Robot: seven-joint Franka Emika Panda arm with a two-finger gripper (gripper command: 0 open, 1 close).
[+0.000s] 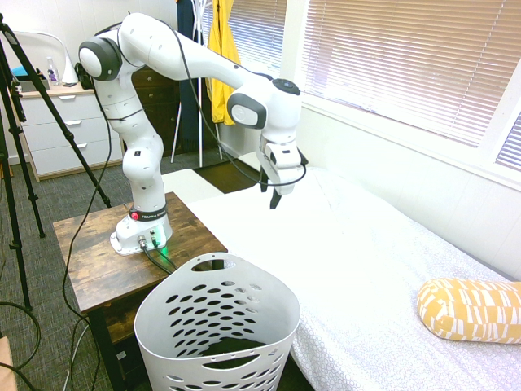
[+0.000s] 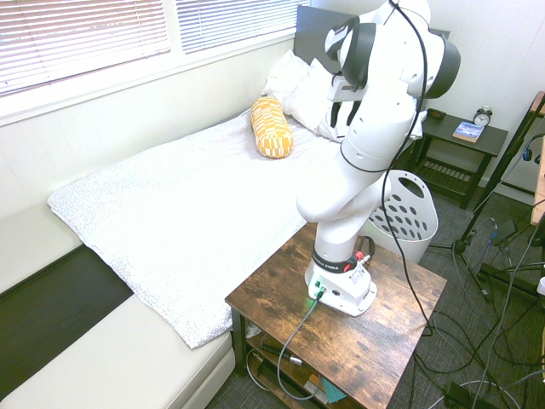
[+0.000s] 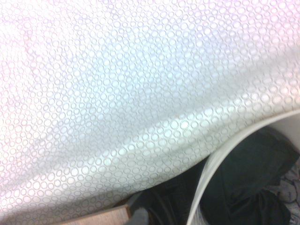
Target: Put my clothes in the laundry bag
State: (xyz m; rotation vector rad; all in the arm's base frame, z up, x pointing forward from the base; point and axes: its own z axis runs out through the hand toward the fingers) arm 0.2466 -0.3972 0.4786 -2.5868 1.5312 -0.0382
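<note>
bedroom: bed (image 1: 326, 244) alongside; gripper (image 1: 279, 183) above its near edge, fingers open. dark clothes (image 3: 253, 176), seemingly, inside white laundry basket (image 1: 216, 318).

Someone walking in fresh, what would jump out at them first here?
Probably the big white arm, arching up from the wooden side table with its hand over the white bed. Next, the tall white basket in front of that table, dark cloth inside. Then the yellow patterned bolster on the bed.
</note>
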